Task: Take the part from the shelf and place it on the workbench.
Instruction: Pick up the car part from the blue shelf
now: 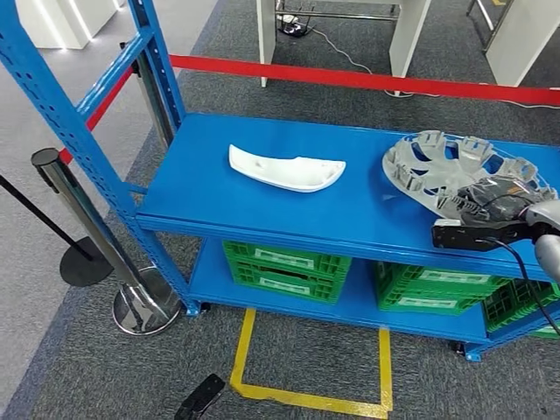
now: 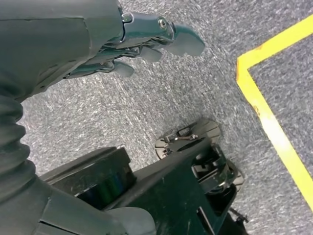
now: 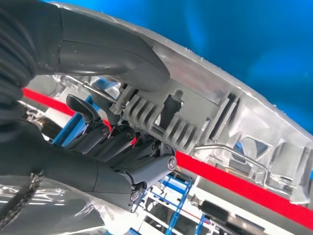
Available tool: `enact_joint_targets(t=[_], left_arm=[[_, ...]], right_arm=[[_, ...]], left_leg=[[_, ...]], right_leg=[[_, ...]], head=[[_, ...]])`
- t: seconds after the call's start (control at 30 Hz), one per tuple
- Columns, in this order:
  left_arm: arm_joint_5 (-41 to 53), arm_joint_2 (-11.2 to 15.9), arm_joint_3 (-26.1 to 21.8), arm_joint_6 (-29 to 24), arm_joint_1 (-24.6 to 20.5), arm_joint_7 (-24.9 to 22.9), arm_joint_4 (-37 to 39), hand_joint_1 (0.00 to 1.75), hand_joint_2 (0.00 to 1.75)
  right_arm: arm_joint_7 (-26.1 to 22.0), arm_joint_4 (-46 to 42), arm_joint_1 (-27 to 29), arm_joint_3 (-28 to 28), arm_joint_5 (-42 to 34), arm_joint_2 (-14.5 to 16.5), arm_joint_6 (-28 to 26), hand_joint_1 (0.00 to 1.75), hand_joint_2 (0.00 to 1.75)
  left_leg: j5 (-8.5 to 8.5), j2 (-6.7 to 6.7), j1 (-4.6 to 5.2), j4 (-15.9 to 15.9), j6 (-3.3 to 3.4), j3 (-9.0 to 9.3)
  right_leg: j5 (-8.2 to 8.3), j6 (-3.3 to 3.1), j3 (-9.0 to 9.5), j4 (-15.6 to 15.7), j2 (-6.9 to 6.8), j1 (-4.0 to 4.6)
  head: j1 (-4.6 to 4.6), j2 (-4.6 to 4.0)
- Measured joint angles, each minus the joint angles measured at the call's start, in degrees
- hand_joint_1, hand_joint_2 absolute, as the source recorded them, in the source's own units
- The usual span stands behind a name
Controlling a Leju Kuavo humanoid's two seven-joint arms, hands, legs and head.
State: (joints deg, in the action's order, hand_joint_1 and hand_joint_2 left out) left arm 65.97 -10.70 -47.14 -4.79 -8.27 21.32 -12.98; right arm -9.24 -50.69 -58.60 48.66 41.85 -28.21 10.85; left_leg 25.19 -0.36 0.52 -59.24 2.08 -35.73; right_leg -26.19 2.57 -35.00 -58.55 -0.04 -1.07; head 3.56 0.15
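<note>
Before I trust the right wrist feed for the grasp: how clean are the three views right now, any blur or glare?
Head view: sharp, evenly lit; soft reflections on the blue shelf. Right wrist view: shelf surface behind is blurred, right robot hand and the grey wheel cover reasonably sharp, bright sheen on the cover's rim. Left wrist view: left robot hand slightly soft, carpet in focus.

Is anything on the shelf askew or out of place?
The grey wheel cover is tilted, one edge lifted off the shelf in the right hand. The white part lies flat. Nothing looks damaged.
</note>
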Motion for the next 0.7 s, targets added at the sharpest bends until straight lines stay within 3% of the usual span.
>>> enact_joint_targets(t=[0.07,0.13,0.23,0.27,0.3,0.33,0.4,0.43,0.5,0.6,0.63,0.7], left_arm=[[-0.01,0.02,-0.11,0.01,0.02,-0.01,0.00,0.00,1.75],[-0.02,0.04,-0.20,0.02,-0.08,0.01,0.00,0.00,1.75],[-0.09,0.08,-0.28,0.02,-0.15,0.01,0.00,0.00,1.75],[-0.11,0.09,-0.32,0.02,-0.13,0.00,0.00,0.00,1.75],[-0.14,0.10,-0.35,0.03,-0.12,-0.01,0.00,0.00,1.75],[-0.22,0.10,-0.39,0.03,-0.15,-0.01,0.00,0.00,1.75],[-0.41,0.11,-0.52,0.04,-0.27,0.01,0.00,0.00,1.75],[-0.50,0.11,-0.61,0.04,-0.34,0.01,0.00,0.00,1.75],[-0.53,0.11,-0.74,0.04,-0.44,0.01,0.00,0.00,1.75],[-0.54,0.03,-0.83,0.04,-0.46,0.02,0.00,0.00,1.75],[-0.55,-0.03,-0.85,0.04,-0.50,0.03,0.00,0.00,1.75],[-0.56,-0.16,-0.87,0.07,-0.60,0.11,0.00,0.00,1.75]], right_arm=[[0.13,-0.41,0.08,0.02,0.01,0.01,0.03,1.75,1.75],[0.45,-0.84,-0.01,-0.01,-0.02,0.00,0.08,1.75,1.75],[0.84,-1.20,-0.09,0.04,-0.04,0.01,0.14,1.75,1.75],[0.86,-1.22,-0.07,0.09,-0.04,0.01,0.16,1.75,1.75],[0.87,-1.23,-0.07,0.15,-0.05,0.01,0.19,1.75,1.75],[0.87,-1.27,-0.07,0.19,-0.06,0.01,0.21,1.75,1.75],[0.88,-1.43,-0.15,0.22,-0.11,-0.01,0.23,1.75,1.75],[0.89,-1.50,-0.24,0.21,-0.15,-0.01,0.24,1.75,1.75],[0.89,-1.55,-0.40,0.16,-0.23,-0.05,0.27,1.75,1.75],[0.86,-1.67,-0.46,0.02,-0.44,-0.24,0.40,1.75,1.75],[0.83,-1.73,-0.48,-0.04,-0.56,-0.36,0.45,1.75,1.75],[0.81,-1.83,-0.47,-0.08,-0.89,-0.60,0.47,1.75,1.75]], left_leg=[[0.12,-0.01,0.01,-0.21,-0.43,-0.14],[1.82,0.05,-0.06,-2.53,-1.12,-1.08],[6.78,0.12,-0.36,-13.07,-1.83,-5.75],[7.49,0.12,-0.41,-15.83,-1.88,-7.03],[7.09,0.12,-0.43,-16.61,-1.85,-7.44],[5.61,0.12,-0.43,-15.18,-1.72,-6.85],[1.46,0.10,-0.40,-7.89,-1.18,-3.65],[0.16,0.08,-0.34,-4.34,-0.90,-2.05],[-0.18,0.05,-0.19,-0.94,-0.53,-0.62],[-0.16,0.01,-0.33,-0.08,0.08,-0.33],[-0.30,0.01,-0.44,0.17,0.39,-0.21],[-0.41,0.04,-0.53,0.39,0.78,-0.11]], right_leg=[[0.01,-0.61,-0.10,0.08,0.02,-0.12],[0.01,-1.32,0.04,0.16,-0.07,-0.34],[-0.05,-1.86,0.13,0.18,-0.13,-0.35],[-0.07,-1.89,0.16,0.16,-0.10,-0.33],[-0.09,-1.91,0.21,0.15,-0.07,-0.31],[-0.11,-1.90,0.28,0.14,-0.02,-0.29],[-0.20,-1.79,0.47,0.13,0.07,-0.23],[-0.24,-1.63,0.44,0.08,0.11,-0.12],[-0.19,-1.15,0.16,0.07,0.12,0.03],[-0.51,-0.22,-0.28,-0.06,0.06,-0.09],[-1.36,0.04,-0.90,-1.24,0.05,-0.12],[-4.52,0.38,-3.82,-7.26,0.06,-0.15]], head=[[-0.02,0.00],[0.09,0.00],[0.22,0.00],[0.22,0.00],[0.22,0.00],[0.23,0.00],[0.21,0.00],[0.20,0.00],[0.18,0.00],[0.14,0.00],[0.09,0.00],[0.01,0.00]])
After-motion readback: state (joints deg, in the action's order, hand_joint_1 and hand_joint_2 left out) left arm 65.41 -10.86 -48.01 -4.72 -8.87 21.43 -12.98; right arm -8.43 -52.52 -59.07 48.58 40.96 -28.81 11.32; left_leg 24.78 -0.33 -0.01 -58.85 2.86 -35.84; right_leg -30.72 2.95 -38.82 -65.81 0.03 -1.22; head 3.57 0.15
